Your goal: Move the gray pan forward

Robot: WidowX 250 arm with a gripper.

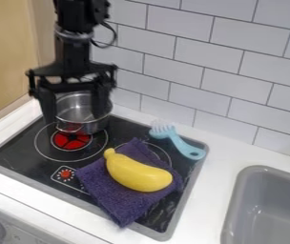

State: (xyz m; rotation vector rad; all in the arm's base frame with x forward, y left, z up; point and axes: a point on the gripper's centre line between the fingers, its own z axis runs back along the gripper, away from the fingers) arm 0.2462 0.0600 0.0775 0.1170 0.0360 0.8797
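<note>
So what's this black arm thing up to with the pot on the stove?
The robot arm has its open pincer down at the metal pan, which sits behind the red burner mark. Nearby, a yellow toy lies on a purple cloth, beside a blue brush.
</note>
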